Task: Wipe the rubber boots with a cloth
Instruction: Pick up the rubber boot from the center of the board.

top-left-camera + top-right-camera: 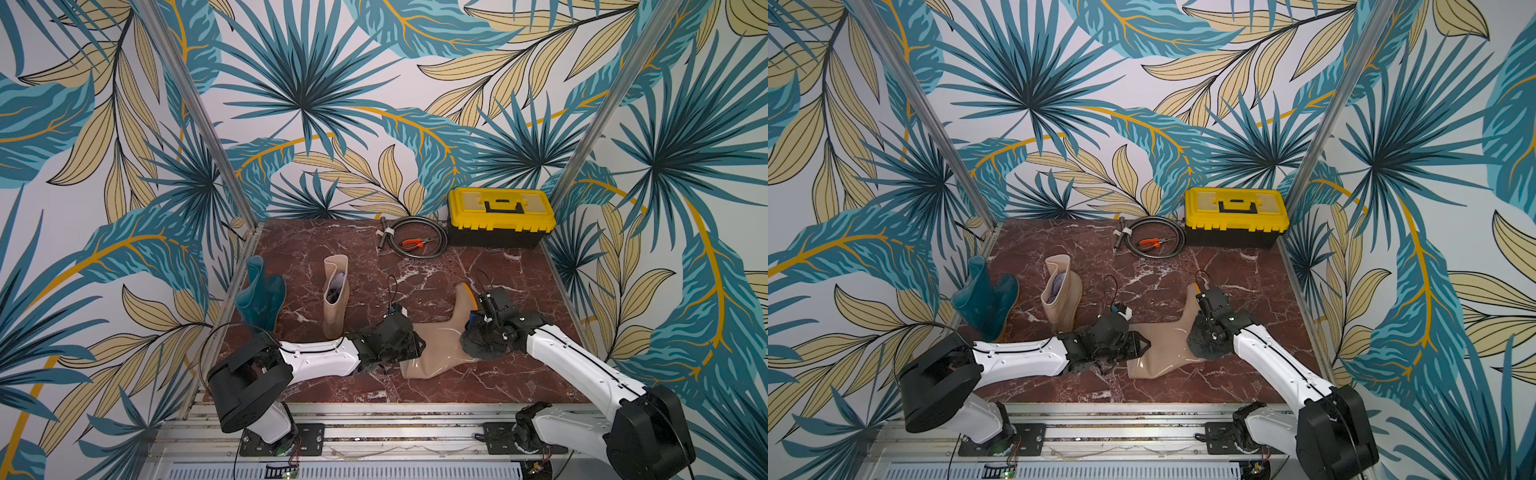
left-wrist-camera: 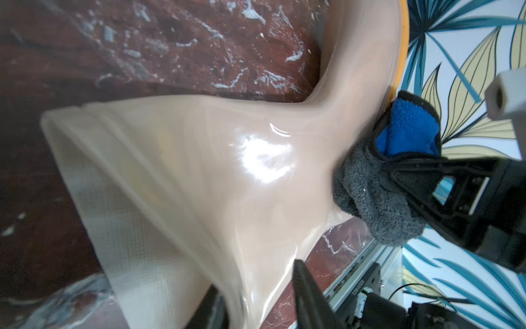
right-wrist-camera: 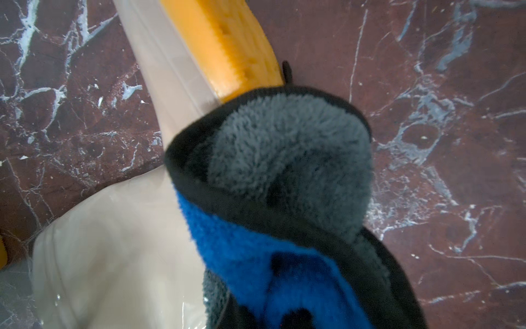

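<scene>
A beige rubber boot (image 1: pixel 436 351) (image 1: pixel 1163 353) lies on its side on the marble floor, orange sole (image 3: pixel 227 48) facing the right. My left gripper (image 1: pixel 415 345) (image 2: pixel 256 275) is partly open at the rim of its shaft, one finger on each side of the wall. My right gripper (image 1: pixel 482 332) (image 3: pixel 284 313) is shut on the cloth (image 3: pixel 284 159) (image 2: pixel 375 193), a grey and blue rag with a black hem. The rag presses against the boot's heel and ankle and hides the fingers. A second beige boot (image 1: pixel 336 291) and a teal boot (image 1: pixel 259 299) stand at the left.
A yellow and black toolbox (image 1: pixel 500 216) sits at the back right. Beside it lie a coiled cable (image 1: pixel 436 245) and orange pliers (image 1: pixel 409 244). Aluminium rails (image 1: pixel 374 415) run along the front edge, and patterned walls close in both sides.
</scene>
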